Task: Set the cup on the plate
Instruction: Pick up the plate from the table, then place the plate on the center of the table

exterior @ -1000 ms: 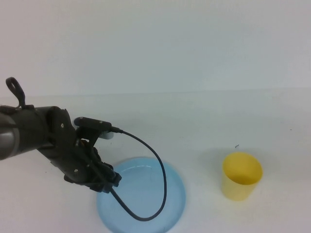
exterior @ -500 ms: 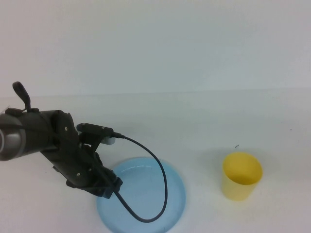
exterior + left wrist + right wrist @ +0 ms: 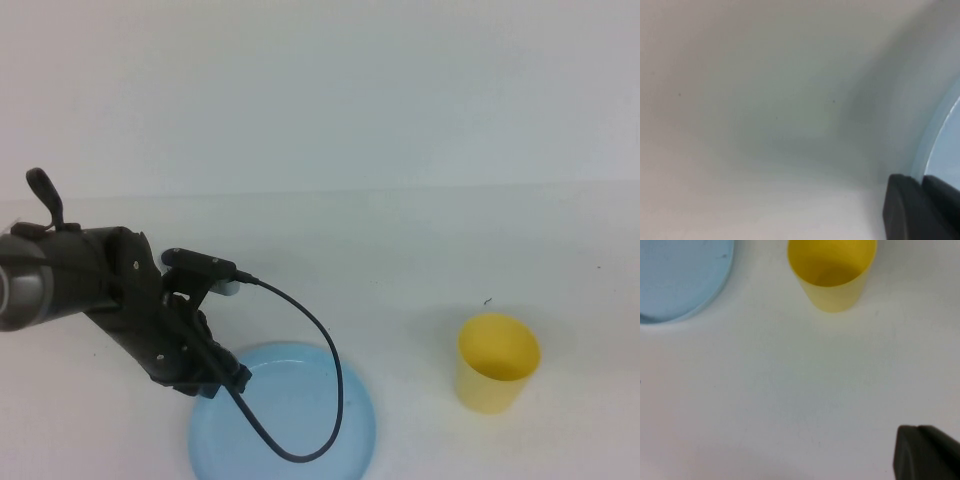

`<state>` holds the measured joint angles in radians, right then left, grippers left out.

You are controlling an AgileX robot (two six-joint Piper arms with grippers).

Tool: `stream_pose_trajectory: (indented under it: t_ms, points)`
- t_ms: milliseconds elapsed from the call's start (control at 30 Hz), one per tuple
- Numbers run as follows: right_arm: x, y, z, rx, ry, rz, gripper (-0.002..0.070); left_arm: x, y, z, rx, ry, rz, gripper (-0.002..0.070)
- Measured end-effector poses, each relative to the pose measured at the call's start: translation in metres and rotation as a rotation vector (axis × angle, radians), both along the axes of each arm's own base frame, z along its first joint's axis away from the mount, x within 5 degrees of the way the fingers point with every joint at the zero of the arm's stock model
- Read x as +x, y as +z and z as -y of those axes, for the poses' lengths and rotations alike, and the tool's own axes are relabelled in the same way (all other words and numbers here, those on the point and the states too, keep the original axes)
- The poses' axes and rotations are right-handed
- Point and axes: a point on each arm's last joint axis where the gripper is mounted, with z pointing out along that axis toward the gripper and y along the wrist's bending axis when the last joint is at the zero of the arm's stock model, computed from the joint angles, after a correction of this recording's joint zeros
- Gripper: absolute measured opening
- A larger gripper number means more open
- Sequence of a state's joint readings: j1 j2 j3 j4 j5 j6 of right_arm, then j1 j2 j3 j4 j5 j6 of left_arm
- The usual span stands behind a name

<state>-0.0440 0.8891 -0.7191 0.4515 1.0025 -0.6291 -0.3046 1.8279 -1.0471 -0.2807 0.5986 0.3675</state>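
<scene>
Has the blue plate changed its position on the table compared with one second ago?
Yes. The plate has slid toward the robot and slightly left, widening its gap from the unmoved cup, with the left end effector at its rim.

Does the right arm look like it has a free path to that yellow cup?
Probably yes: bare table lies between the right gripper and the upright cup. The left gripper is at the plate, out of the way.

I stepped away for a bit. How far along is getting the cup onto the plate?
Nothing looks done yet: the yellow cup stands upright on the table, apart from the blue plate. The left gripper sits at the plate's left edge; the plate has slid a little toward the robot in the last second. The right gripper is only a dark corner in its wrist view, away from the cup. Grasping, lifting and placing the cup remain.
</scene>
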Motion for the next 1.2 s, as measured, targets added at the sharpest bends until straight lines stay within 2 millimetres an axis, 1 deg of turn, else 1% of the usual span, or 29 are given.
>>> stream_pose_trajectory:
  t_ms: [167,367,567,700,800,1000,1133,1200]
  points:
    - [0.0,0.0,0.0,0.0,0.0,0.0,0.0,0.002,0.002,0.001,-0.002,-0.002,0.003,0.0013]
    - [0.0,0.0,0.0,0.0,0.0,0.0,0.0,0.012,0.018,0.006,-0.037,-0.004,0.017,0.0008]
    - [0.0,0.0,0.0,0.0,0.0,0.0,0.0,0.021,0.038,0.017,-0.118,-0.036,0.036,0.0004]
    - [0.0,0.0,0.0,0.0,0.0,0.0,0.0,0.022,0.043,0.023,-0.191,-0.057,0.051,0.0004]
    - [0.0,0.0,0.0,0.0,0.0,0.0,0.0,0.024,0.041,0.028,-0.239,-0.06,0.053,0.0004]
    - [0.002,0.001,0.0,0.004,-0.01,0.02,0.0,0.029,0.024,0.031,-0.258,-0.041,0.017,0.0004]
    - [0.002,0.002,-0.001,0.04,-0.039,0.008,0.0,0.03,0.016,0.034,-0.279,-0.036,0.0,0.0004]
    - [0.002,0.002,-0.002,0.058,-0.052,0.003,0.0,0.031,0.016,0.034,-0.278,-0.041,0.0,0.0004]
